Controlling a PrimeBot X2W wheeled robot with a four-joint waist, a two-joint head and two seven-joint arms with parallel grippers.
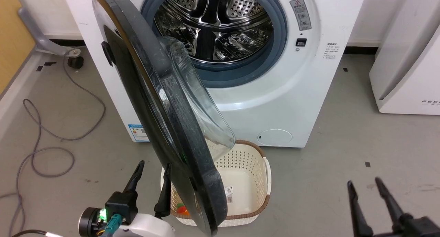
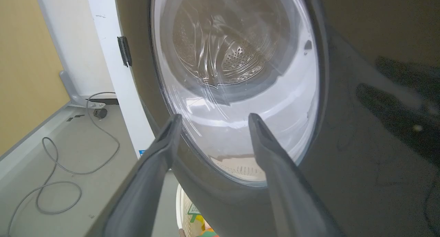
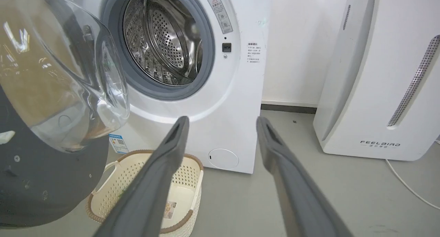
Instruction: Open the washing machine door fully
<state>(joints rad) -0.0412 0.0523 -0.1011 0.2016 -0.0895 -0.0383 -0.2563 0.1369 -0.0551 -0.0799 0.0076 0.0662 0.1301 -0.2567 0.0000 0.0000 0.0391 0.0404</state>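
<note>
left gripper [image 1: 154, 165], nearest on the left, holds its two long dark matte fingers spread just beside the door's [image 1: 154, 103] outer face; whether they touch it cannot be told. right gripper [image 1: 364, 182], near right, hangs over bare grey floor [image 1: 343, 154] with its fingers also spread, holding nothing, its body cut off by the frame. the door is a big round glossy black disc, dusty and smeared, swung out from hinges on the left and seen almost edge-on, its top cut off. a clear bulging glass bowl [image 1: 199, 103] sticks out of its inner side. under the door's low rim sits a cream perforated plastic basket [image 1: 266, 182] with a brown woven-look rim, its left part hidden by the door; something orange and green inside is too hidden to name. a thin grey cable [image 1: 51, 140] loops on the floor at left. farther back stands the white boxy washer [image 1: 309, 92], with its grey rubber ring [image 1: 280, 34] and perforated steel drum [image 1: 220, 23]. a white slanted appliance [image 1: 405, 65] is cut off at far right.
</note>
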